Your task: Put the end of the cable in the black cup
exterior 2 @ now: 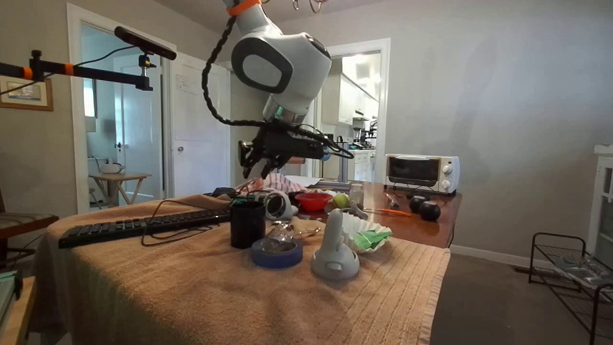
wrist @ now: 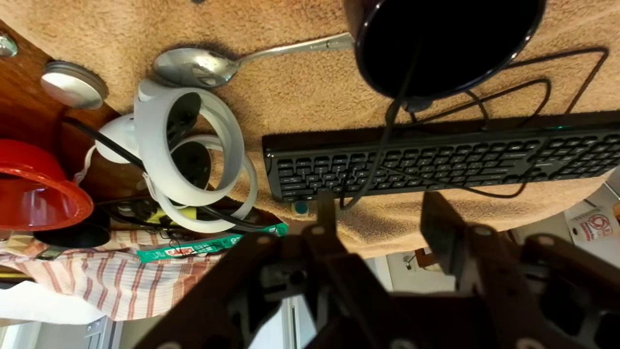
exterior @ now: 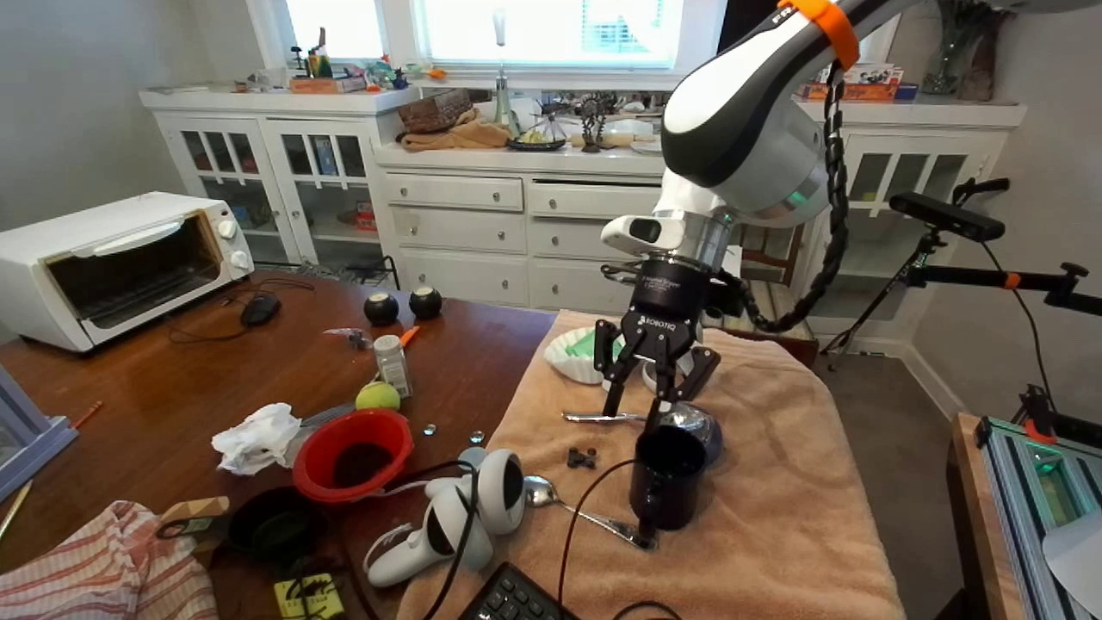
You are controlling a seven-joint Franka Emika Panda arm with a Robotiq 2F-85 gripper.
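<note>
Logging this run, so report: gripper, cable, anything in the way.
Gripper open, higher than the black cup. Cable seems to dip into the cup, end lost in the dark. Spoon beside the cup, not blocking its mouth.

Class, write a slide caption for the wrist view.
Beyond the open end effector, a thin black cable runs over a keyboard into the black cup.

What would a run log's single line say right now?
gripper: open, empty | cable: seemingly runs into black cup | end: hidden
</note>
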